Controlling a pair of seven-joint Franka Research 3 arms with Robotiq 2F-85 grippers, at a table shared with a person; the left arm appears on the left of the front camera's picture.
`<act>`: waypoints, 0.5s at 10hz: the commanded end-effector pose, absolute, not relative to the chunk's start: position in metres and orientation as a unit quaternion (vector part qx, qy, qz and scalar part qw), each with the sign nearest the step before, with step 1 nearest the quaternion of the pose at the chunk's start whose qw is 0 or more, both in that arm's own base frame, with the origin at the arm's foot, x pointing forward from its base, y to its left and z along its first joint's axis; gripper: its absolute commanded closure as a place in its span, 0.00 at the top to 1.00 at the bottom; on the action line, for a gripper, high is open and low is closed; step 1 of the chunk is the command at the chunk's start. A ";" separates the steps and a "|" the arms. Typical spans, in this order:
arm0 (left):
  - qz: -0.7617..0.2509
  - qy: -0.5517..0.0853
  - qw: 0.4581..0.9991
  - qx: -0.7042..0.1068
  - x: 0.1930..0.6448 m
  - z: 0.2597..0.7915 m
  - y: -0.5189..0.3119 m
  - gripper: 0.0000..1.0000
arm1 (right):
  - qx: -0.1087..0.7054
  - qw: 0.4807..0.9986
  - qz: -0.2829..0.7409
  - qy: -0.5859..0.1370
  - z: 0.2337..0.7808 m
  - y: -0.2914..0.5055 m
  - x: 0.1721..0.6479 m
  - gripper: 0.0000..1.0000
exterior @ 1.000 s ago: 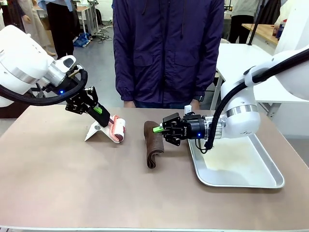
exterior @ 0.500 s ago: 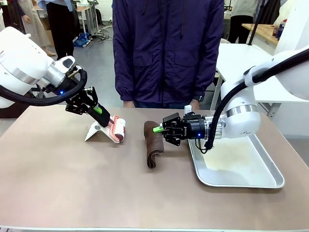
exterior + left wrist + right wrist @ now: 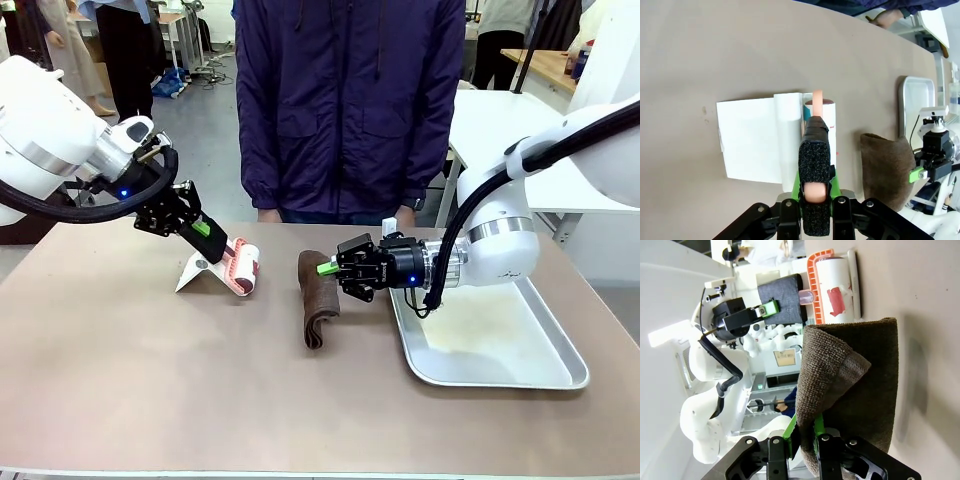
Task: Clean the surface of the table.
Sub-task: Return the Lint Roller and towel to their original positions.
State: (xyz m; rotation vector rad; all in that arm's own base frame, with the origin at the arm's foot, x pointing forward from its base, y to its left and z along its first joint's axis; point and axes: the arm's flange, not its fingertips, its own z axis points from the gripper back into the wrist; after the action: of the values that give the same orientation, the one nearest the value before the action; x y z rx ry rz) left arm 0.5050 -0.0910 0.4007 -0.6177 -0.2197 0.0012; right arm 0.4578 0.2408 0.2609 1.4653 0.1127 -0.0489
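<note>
Front view: near half of the beige-brown table (image 3: 150, 400) is lying bare. Silver metal tray (image 3: 520, 375) is sitting at right, near side. Mid-table, a folded brown cloth (image 3: 318, 305) is draping down above the tabletop; right gripper (image 3: 322, 267) is reaching in horizontally from the right, clenched on the cloth's top edge, its wrist hanging over the tray's far left corner. Left of the cloth, just apart from it, a lint roller (image 3: 243, 266) with a pink-orange handle and a white roll is resting on a white folded sheet (image 3: 197, 272). Left gripper (image 3: 207, 232) is angling down from the left, clamped on the roller's handle. Person in a dark purple jacket (image 3: 350, 100) is standing at the far edge, a hand (image 3: 405, 216) hanging just past the table.

Left wrist view: left gripper (image 3: 815, 150) is pinching the pink handle (image 3: 817, 96) between its pads, white sheet (image 3: 752, 140) below it on the table (image 3: 740, 50), cloth (image 3: 887, 167) off to the side near the tray (image 3: 915, 100).

Right wrist view: right gripper (image 3: 804, 432) is squeezing a fold of the cloth (image 3: 860, 390), rest of it hanging above the table (image 3: 925, 300); roller (image 3: 832, 287) is showing beyond.
</note>
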 end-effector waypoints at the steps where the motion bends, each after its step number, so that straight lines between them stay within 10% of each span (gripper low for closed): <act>1: -0.012 -0.128 0.941 -0.314 0.498 0.392 -0.082 0.22 | 0.665 0.745 -0.017 0.056 0.263 0.241 0.461 0.12; 5: -0.002 -0.119 0.941 -0.316 0.499 0.387 -0.076 0.22 | 0.663 0.746 -0.017 0.059 0.262 0.242 0.461 0.12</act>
State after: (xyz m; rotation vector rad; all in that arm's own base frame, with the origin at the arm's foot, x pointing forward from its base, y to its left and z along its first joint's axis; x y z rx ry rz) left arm 0.5025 -0.0837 0.3942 -0.6454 -0.2295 0.0064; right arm 0.4576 0.2408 0.2604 1.4636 0.1147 -0.0476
